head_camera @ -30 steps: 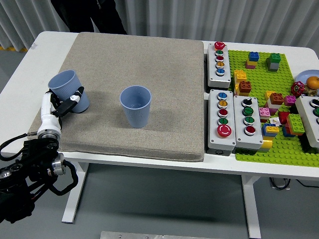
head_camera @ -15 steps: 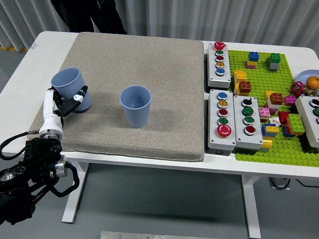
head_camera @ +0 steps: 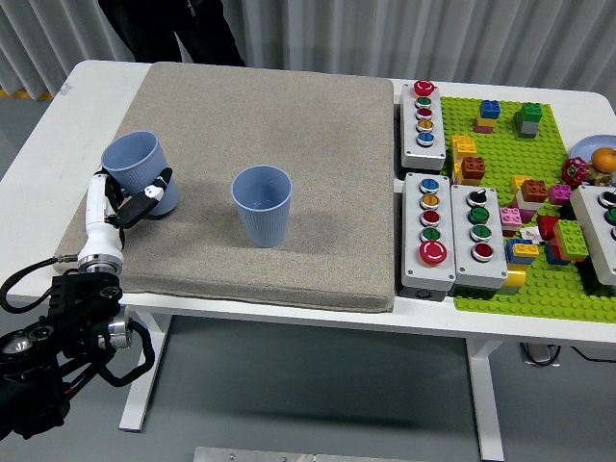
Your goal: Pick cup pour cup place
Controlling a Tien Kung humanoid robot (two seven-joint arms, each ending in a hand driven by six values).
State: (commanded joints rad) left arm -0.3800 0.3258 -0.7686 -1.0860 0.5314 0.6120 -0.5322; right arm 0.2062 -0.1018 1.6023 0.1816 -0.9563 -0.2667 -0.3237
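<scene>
Two ribbed blue cups: left robot hand clamps tilted cup; upright cup on beige mat.

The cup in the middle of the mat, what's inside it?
The middle cup stands upright on the beige mat; its visible inside looks empty, though the near wall hides the bottom.

Bright, even, diffuse light falls from above. Shadows are soft: the upright cup casts a faint one to its right on the mat, and the floor under the bench is darker. No glare shows. Focus is sharp across the frame; the bench's far edge bows slightly near the corners.
</scene>
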